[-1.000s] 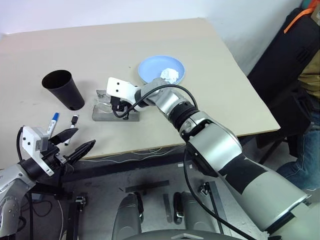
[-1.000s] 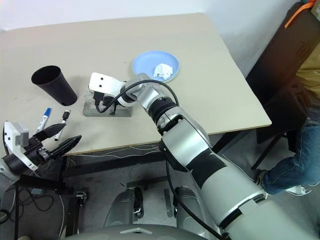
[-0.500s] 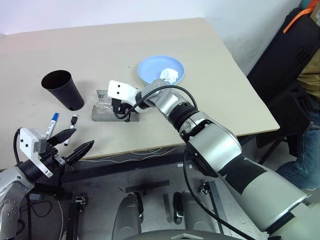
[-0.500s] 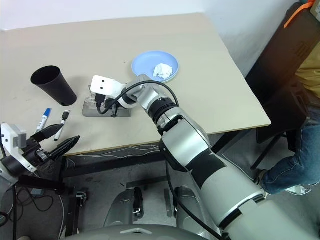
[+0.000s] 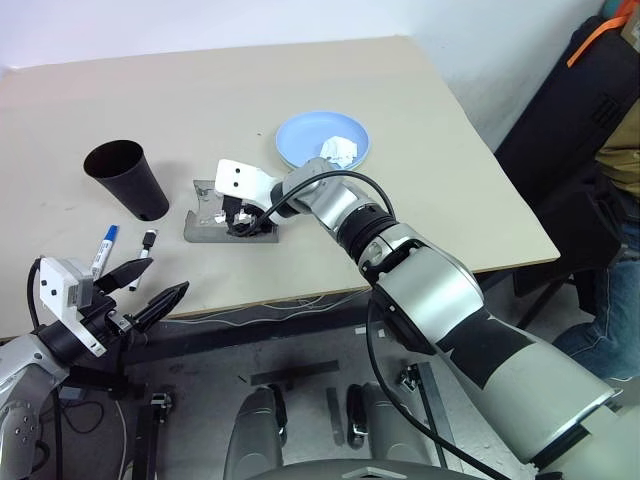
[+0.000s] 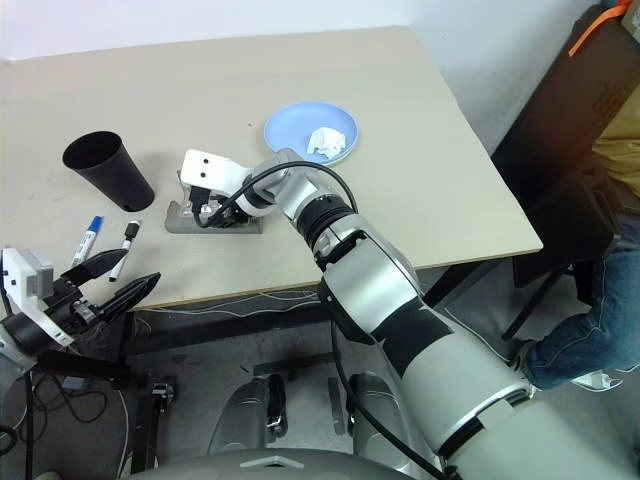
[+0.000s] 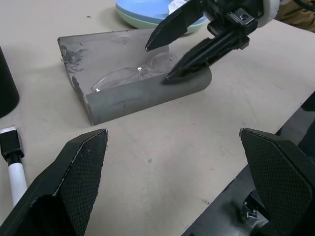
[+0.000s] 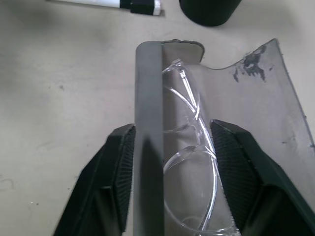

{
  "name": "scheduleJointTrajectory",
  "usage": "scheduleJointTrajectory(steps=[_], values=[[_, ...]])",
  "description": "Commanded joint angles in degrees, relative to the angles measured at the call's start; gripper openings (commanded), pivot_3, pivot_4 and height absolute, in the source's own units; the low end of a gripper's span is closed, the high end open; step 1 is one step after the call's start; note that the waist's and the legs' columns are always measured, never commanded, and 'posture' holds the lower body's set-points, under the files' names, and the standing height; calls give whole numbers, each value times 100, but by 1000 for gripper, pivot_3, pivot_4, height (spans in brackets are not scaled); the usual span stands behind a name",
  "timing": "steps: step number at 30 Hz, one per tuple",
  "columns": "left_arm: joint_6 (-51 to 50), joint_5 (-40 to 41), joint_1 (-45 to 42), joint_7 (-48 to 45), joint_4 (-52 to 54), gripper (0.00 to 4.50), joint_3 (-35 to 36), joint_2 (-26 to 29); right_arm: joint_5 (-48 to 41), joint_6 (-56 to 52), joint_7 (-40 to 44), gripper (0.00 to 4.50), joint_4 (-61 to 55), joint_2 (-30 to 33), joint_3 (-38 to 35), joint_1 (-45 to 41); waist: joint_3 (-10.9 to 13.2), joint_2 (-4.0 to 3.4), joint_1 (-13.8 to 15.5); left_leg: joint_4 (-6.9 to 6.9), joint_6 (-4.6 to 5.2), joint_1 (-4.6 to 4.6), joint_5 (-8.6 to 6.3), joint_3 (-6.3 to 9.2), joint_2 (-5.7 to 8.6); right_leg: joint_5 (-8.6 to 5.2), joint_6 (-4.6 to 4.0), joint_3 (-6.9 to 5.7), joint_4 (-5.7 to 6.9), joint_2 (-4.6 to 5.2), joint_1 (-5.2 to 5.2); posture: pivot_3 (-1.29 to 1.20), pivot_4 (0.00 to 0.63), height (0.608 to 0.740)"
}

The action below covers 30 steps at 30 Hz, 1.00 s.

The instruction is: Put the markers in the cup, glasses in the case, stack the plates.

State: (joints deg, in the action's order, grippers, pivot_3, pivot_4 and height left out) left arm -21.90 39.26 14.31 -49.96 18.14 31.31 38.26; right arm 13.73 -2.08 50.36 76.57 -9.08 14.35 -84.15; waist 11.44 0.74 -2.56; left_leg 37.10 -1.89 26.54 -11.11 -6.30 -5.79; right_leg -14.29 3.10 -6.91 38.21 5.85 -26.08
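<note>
The grey case (image 7: pixel 129 98) lies open on the table, with the clear glasses (image 8: pixel 191 147) lying inside it. My right gripper (image 7: pixel 157 63) hangs just over the case, open, one finger on each side of the glasses and the case's rolled front edge. The black cup (image 5: pixel 128 178) stands upright to the case's left. In front of the cup lie the blue-capped marker (image 5: pixel 105 246) and the black-capped marker (image 5: pixel 148 241). My left gripper (image 5: pixel 150 285) is open and holds nothing at the table's front edge near the markers. The light blue plate (image 5: pixel 305 135) rests on a pale green plate (image 7: pixel 142 21).
A crumpled white tissue (image 5: pixel 338 150) lies on the blue plate. Thin cables (image 5: pixel 300 303) run along the table's front edge. A black bag (image 5: pixel 570 130) and a seated person's leg (image 6: pixel 590 320) are past the table's right side. Bare tabletop stretches behind the cup and plates.
My right gripper's fingers have parted over the case, and the glasses now lie loose inside it. The left gripper has kept its place.
</note>
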Motion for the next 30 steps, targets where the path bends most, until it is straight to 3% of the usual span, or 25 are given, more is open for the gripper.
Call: scheduleJointTrajectory(steps=[1, 5, 9, 13, 17, 18, 22, 27, 30], values=[[121, 64, -32, -29, 114, 4500, 181, 55, -319, 98, -49, 2507, -146, -211, -367, -181, 0, 0, 0, 0, 0, 0, 0, 0, 0, 0, 0, 0, 0, 0, 0, 0, 150, 706], [125, 62, -56, -23, 91, 4500, 198, 55, -996, -243, 179, 2507, -242, -95, -1085, -418, 0, 0, 1, 1, 0, 0, 1, 0, 0, 0, 0, 0, 1, 0, 1, 0, 150, 706], [153, 57, -87, -2, 50, 4500, 220, 34, -1407, -709, -284, 2507, -196, 118, -1660, -639, 0, 0, 1, 2, 0, 0, 2, 1, 0, 1, 0, 0, 3, -1, 2, 0, 150, 706], [176, 19, -159, 12, -8, 4500, 146, 7, -1499, -941, -991, 1586, -83, 237, -1937, -655, -1, 1, 5, 3, -1, -2, 1, 1, 0, 1, -1, 0, 3, 0, 3, 0, 150, 706], [204, -12, -244, 45, -55, 4500, 74, -10, -1487, -971, -1517, 193, -20, 208, -2074, -540, -1, 1, 1, 5, 0, 0, 2, 1, 0, 2, -3, 0, 3, 0, 3, 0, 150, 706], [211, -20, -256, 52, -59, 4500, 60, -14, -1467, -985, -1687, 89, -2, 196, -2092, -505, -1, 2, 1, 5, 0, -1, 2, 1, 0, 2, -3, 0, 3, 0, 3, 0, 150, 706], [214, -36, -247, 78, -30, 4500, 57, -26, -1520, -1153, -2640, 89, 96, 167, -2354, -300, -1, 2, 1, 5, 1, 0, 2, 0, 0, 3, -2, 0, 3, 0, 4, 0, 150, 706], [220, -52, -115, 115, 70, 4500, 123, -55, -1631, -1484, -3199, 89, 172, 201, -2690, -67, -2, 3, -2, 5, 2, -2, 3, 1, 0, 3, -2, 2, 5, -2, 6, 0, 150, 706], [235, -38, -19, 171, 152, 4500, 168, -77, -1761, -1589, -3090, 89, 171, 238, -2901, -18, -2, 2, -2, 6, 2, -2, 3, 1, 0, 3, -2, 1, 5, -1, 7, 0, 150, 706]])
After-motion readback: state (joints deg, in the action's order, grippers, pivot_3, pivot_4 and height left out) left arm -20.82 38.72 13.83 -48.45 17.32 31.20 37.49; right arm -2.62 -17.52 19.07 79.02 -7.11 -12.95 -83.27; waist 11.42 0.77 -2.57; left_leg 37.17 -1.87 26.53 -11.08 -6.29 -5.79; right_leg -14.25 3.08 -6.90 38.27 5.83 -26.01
